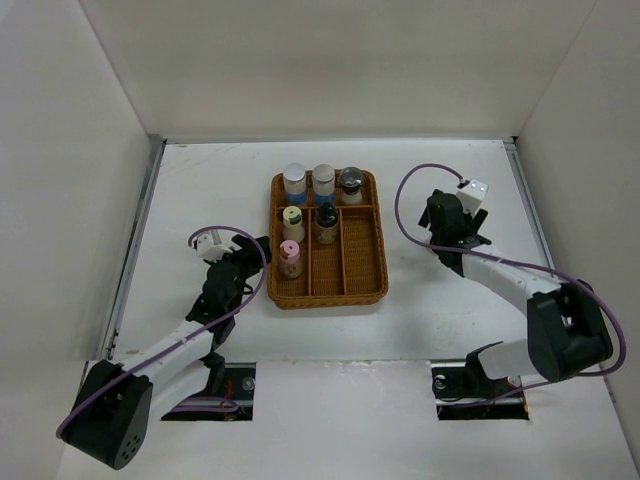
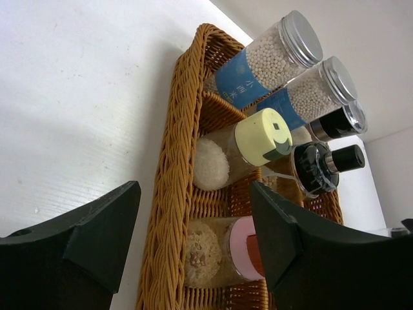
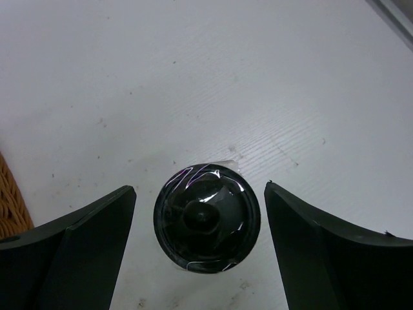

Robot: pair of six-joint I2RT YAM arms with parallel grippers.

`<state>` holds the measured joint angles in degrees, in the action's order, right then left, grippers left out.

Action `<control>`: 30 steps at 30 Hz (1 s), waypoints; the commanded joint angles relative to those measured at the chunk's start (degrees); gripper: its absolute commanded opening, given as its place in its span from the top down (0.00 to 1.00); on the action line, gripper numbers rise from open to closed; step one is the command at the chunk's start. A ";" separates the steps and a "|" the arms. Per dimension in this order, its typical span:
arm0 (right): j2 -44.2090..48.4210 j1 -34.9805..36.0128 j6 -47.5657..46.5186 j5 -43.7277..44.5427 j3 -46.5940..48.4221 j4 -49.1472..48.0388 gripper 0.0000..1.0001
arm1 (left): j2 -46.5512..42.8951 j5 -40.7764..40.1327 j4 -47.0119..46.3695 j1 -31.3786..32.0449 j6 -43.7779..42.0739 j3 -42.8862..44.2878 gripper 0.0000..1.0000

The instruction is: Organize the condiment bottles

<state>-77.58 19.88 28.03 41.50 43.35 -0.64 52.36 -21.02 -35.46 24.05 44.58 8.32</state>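
Six jars (image 1: 295,183) sit in the tray (image 1: 382,262) from above; only your right wrist view shows the seventh jar (image 3: 206,219), untouched between the right gripper's (image 3: 199,194) spread fingers (image 3: 77,245). Your left gripper (image 2: 195,190) gapes, empty, beside the tray's left rim.

Tray: brown wicker (image 1: 330,301), rectangular, split by woven dividers into several compartments; mid-desk, nearer the far side.
Desk: white (image 1: 200,190), matte, with small dark specks and scuffs.
Walls: plain white panels (image 1: 330,60) at left, far and right.
Strip: grey metal (image 1: 133,250) along the desk's left edge.
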 commanded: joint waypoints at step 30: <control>-1.86 35.35 -7.81 -12.04 14.12 -10.24 0.44 | -1.20 -5.70 -2.25 -0.89 -1.33 -0.49 0.33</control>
<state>-77.10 52.88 19.90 33.78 53.60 -3.90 52.53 -23.88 -35.42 23.88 44.12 8.32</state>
